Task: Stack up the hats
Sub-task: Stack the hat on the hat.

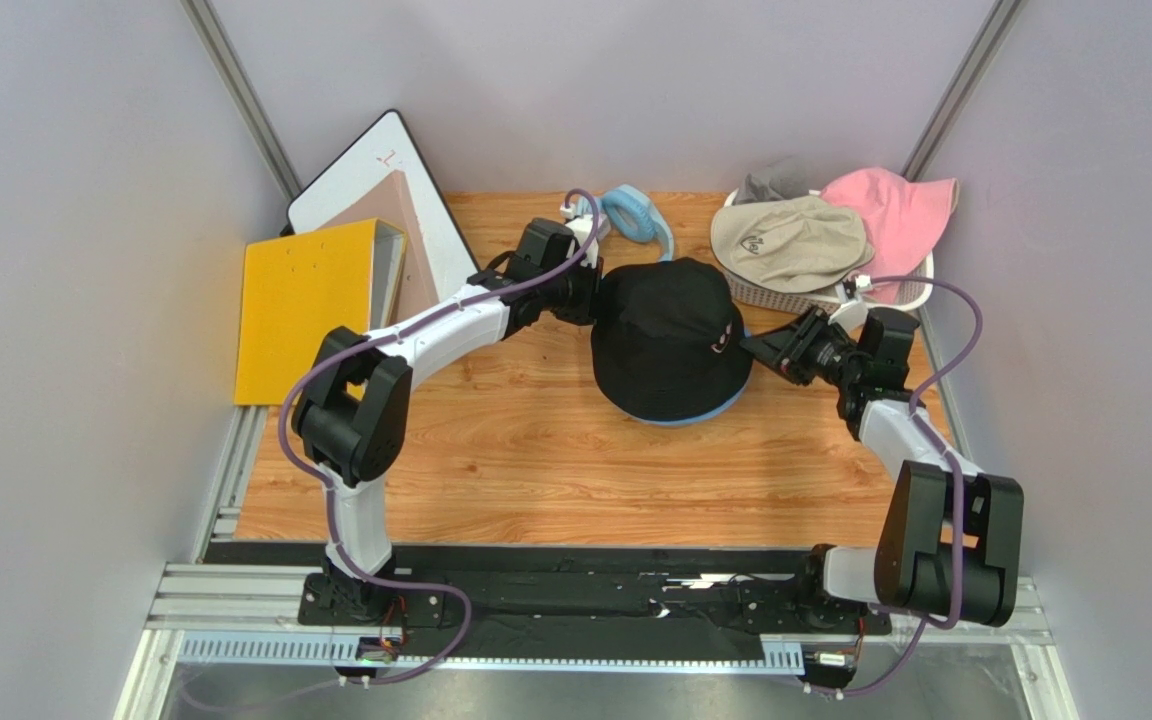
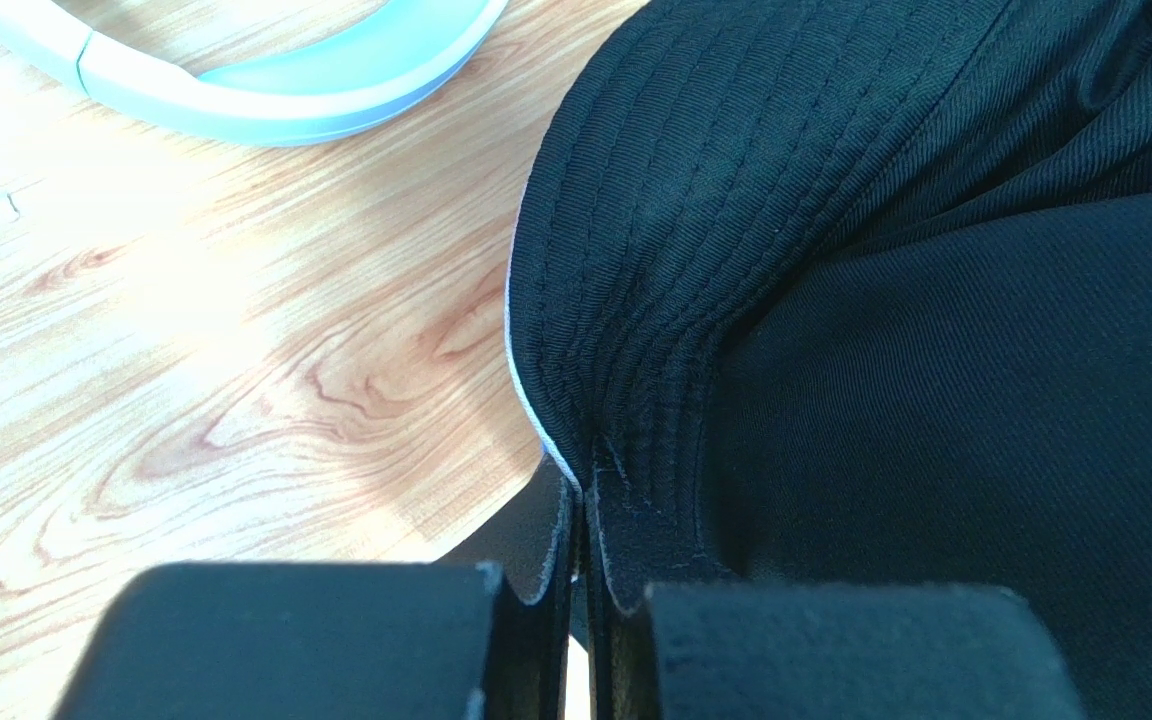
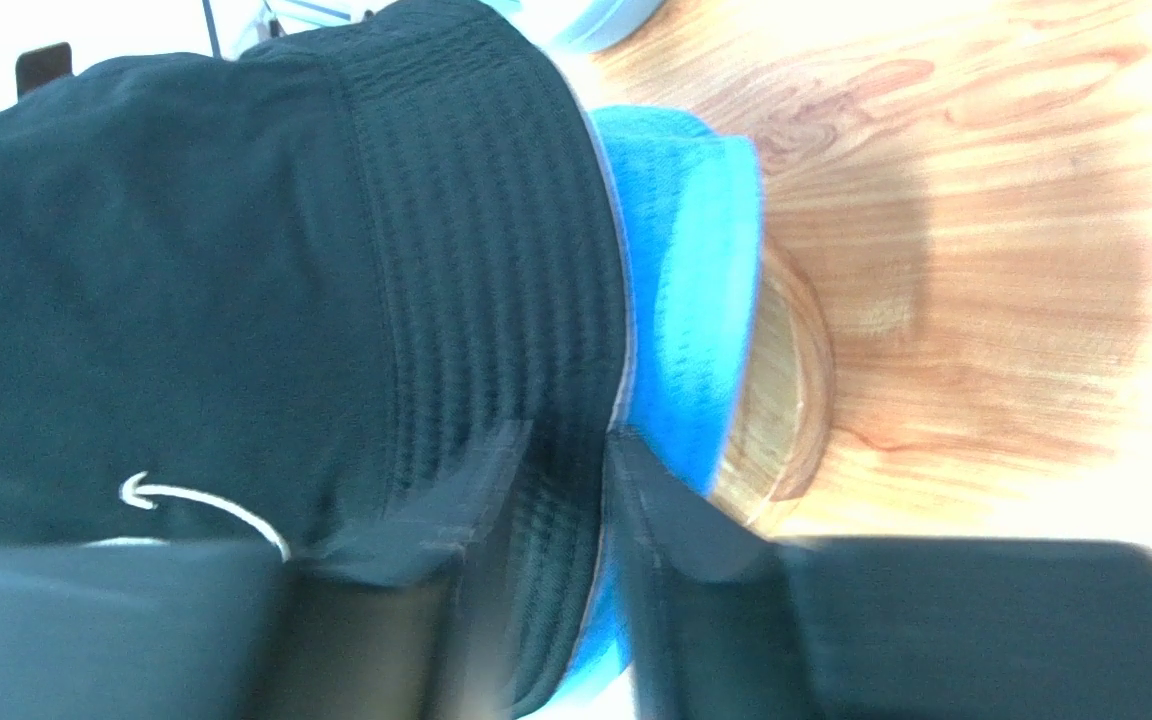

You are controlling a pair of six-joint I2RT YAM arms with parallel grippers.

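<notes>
A black hat (image 1: 672, 338) sits on top of a blue hat (image 1: 683, 419) at mid-table; only the blue brim shows under it. My left gripper (image 1: 593, 293) is shut on the black hat's left brim, with the brim (image 2: 642, 300) pinched between its closed fingers in the left wrist view (image 2: 585, 510). My right gripper (image 1: 760, 348) is at the right brim. In the blurred right wrist view (image 3: 560, 450) its jaws stand a little apart astride the black brim (image 3: 507, 300), above the blue hat (image 3: 680, 300). Beige (image 1: 790, 240), pink (image 1: 883, 203) and grey (image 1: 775, 180) hats lie at the back right.
A white basket (image 1: 823, 296) holds the back-right hats. A light blue padded ring (image 1: 635, 218) lies behind the black hat. A wooden stand base (image 3: 793, 390) shows under the blue hat. A yellow folder (image 1: 304, 300) and a whiteboard (image 1: 372, 173) lie at the back left.
</notes>
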